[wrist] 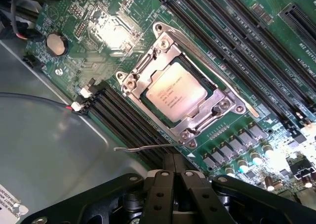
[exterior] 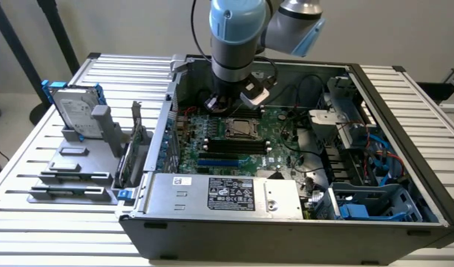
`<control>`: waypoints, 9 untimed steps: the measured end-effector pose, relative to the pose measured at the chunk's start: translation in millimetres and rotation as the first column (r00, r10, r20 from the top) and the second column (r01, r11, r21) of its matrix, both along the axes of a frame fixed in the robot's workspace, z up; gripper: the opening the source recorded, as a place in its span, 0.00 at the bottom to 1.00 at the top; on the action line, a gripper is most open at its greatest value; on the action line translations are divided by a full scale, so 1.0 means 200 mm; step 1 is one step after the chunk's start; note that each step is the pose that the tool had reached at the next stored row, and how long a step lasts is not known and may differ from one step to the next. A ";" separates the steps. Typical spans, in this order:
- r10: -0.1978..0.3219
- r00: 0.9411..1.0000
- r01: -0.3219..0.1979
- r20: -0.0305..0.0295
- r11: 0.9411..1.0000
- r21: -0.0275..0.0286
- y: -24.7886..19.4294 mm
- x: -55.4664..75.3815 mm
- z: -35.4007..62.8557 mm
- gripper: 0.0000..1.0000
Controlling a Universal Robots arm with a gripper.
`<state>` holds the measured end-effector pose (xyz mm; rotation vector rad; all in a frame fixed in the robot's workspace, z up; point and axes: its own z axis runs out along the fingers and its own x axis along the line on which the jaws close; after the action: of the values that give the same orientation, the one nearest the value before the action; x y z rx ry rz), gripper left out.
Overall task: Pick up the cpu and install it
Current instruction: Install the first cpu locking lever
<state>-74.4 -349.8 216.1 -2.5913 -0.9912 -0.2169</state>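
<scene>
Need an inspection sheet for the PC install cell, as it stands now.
Surface: slatted metal table, carrying an open computer case.
Job's things: cpu lies flat in the motherboard socket, inside its metal frame.
Clutter: hard drive in a blue bracket, upright on a grey stand, at the exterior view's left of the case.
Grippers: gripper shut, holding nothing, above the board beside the socket, clear of the cpu.
Cables: black cables and blue cables inside the case.
Surroundings: pale wall; dark stand legs.

Open computer case [exterior: 249, 236], upright hard drive [exterior: 73, 111]
</scene>
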 end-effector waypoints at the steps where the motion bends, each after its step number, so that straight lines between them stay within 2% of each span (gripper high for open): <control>1: 0.000 1.000 0.000 0.000 1.000 0.000 0.003 0.00 -0.002 0.11; 4: -0.001 1.000 0.001 0.002 1.000 -0.002 0.009 0.01 -0.010 0.11; 9: -0.001 1.000 0.001 0.003 1.000 -0.013 0.018 0.02 -0.025 0.11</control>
<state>-70.8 -346.2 211.1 -2.6039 -0.9951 -0.2162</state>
